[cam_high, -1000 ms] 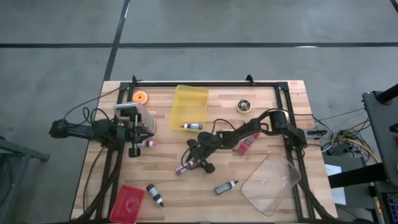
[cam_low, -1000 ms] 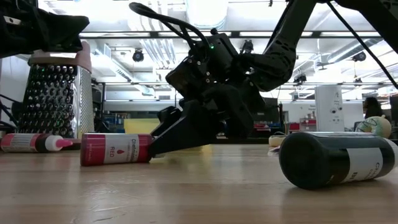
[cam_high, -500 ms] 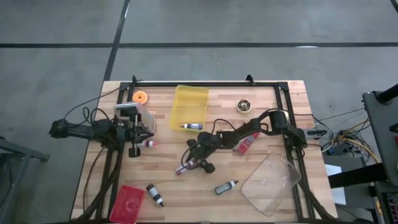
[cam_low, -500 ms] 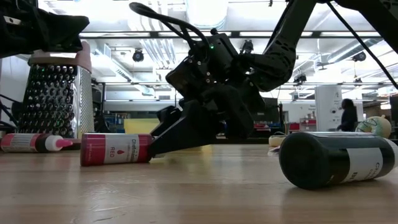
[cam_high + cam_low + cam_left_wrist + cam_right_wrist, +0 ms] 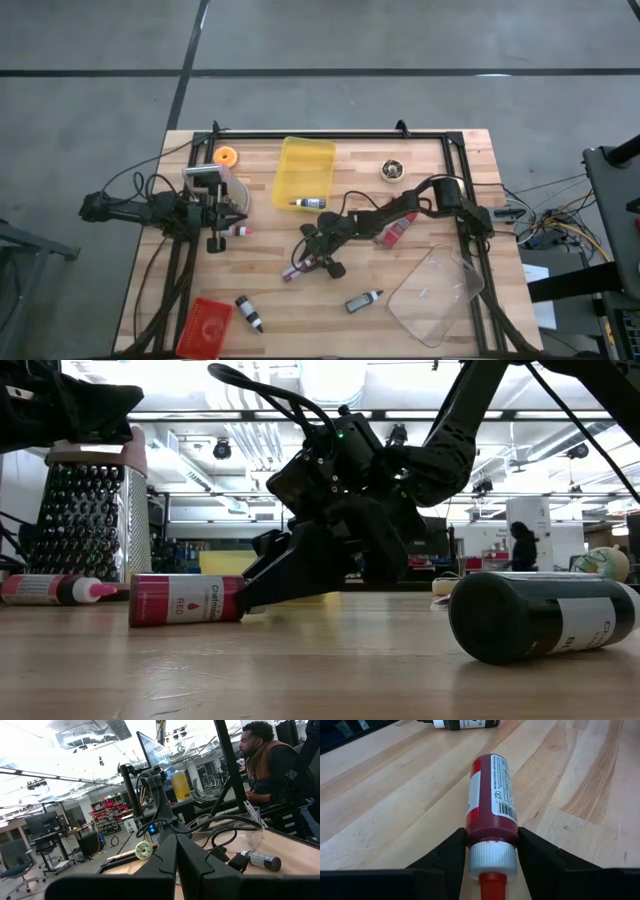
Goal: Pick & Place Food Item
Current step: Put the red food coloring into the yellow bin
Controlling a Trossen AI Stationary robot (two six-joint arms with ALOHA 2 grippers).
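A red food-colouring bottle (image 5: 491, 800) with a white cap lies on its side on the wooden table, near the middle (image 5: 294, 271); it also shows in the low view (image 5: 185, 600). My right gripper (image 5: 491, 842) reaches in from the table's right, low over the table (image 5: 306, 262), and is shut on the bottle's cap end. My left gripper (image 5: 176, 857) is shut and empty at the table's left (image 5: 222, 215), beside a metal grater (image 5: 236, 190). My right gripper pinches the red bottle's shoulder, just below the white cap (image 5: 492, 834), between its two fingers (image 5: 451, 851). The fingers slant down from the table's right (image 5: 262, 585) and lie along the bottle, coming from its cap end. The bottle lies on its side on the table.
A yellow bin (image 5: 305, 170) stands at the far middle, a blue bottle (image 5: 308, 203) at its near edge. A pink-tipped bottle (image 5: 238, 232), black bottles (image 5: 363, 299) (image 5: 249, 312), a red bottle (image 5: 395, 230), a clear container (image 5: 435, 290), a tape roll (image 5: 391, 171) lie around.
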